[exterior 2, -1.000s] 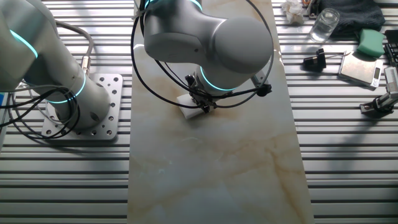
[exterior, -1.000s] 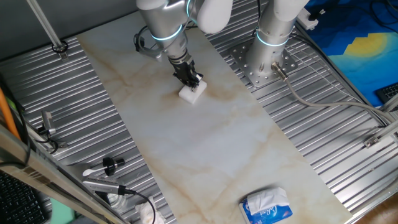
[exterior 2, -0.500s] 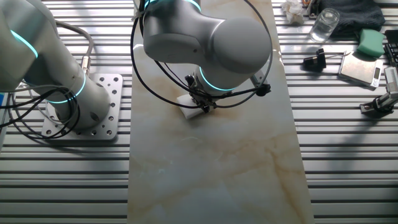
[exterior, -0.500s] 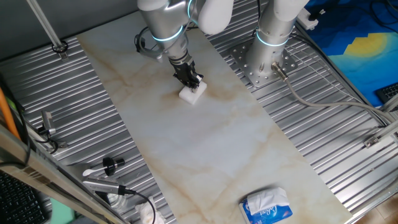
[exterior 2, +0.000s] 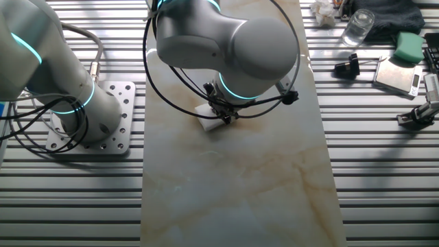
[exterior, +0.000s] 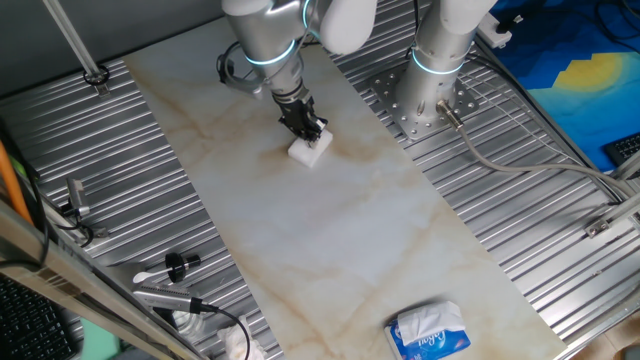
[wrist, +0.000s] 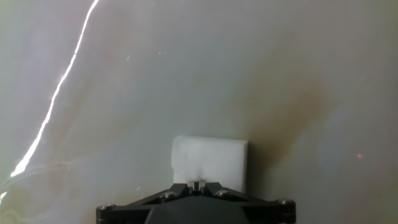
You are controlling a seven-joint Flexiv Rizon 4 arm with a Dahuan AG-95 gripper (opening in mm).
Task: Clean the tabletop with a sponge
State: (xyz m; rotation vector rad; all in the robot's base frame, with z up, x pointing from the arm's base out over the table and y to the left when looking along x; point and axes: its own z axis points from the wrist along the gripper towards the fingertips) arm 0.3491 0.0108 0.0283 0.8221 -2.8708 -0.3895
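The tabletop (exterior: 330,230) is a long off-white marble-look slab with faint tan veins; it also shows in the other fixed view (exterior 2: 240,185) and fills the hand view (wrist: 155,74). The sponge (exterior: 310,150) is a small white foam block pressed on the slab's far half. It shows in the other fixed view (exterior 2: 208,114), partly hidden by the wrist, and in the hand view (wrist: 209,162). My gripper (exterior: 305,129) stands over it, shut on the sponge. In the hand view the gripper (wrist: 196,185) has its jaws nearly together on the foam. A brown smudge (wrist: 298,118) lies just right of the sponge.
Ribbed grey metal surrounds the slab. A blue-and-white tissue pack (exterior: 429,331) lies at the slab's near end. A second arm's base (exterior: 430,95) stands right of it. A black knob (exterior: 178,265), tools and a white cloth wad (exterior: 190,320) lie at the near left.
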